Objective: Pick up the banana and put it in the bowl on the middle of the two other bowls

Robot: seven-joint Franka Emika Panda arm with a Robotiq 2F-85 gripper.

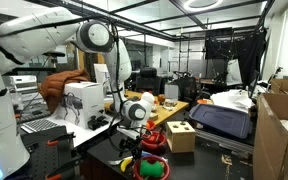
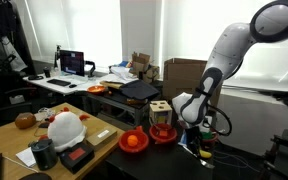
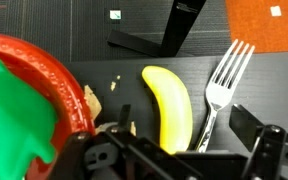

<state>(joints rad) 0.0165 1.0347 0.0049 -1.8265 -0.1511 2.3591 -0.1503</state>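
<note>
In the wrist view the small yellow banana [image 3: 169, 105] lies on the black table, next to a silver fork [image 3: 219, 85] on its right. My gripper [image 3: 184, 138] is open and low over them, with one finger on either side of the banana and fork. A red-rimmed bowl [image 3: 69, 85] holding a green thing sits just left of the banana. In an exterior view the gripper [image 2: 191, 122] hangs beside a red bowl [image 2: 164, 134] and an orange-red bowl [image 2: 133, 142]. The banana is visible in both exterior views.
A tan wooden box [image 2: 161, 107] stands behind the bowls; it also shows in an exterior view [image 1: 181, 136]. An orange mat [image 3: 264, 25] and a black stand [image 3: 169, 35] lie beyond the banana. Desks with clutter and cardboard boxes [image 1: 279, 130] surround the table.
</note>
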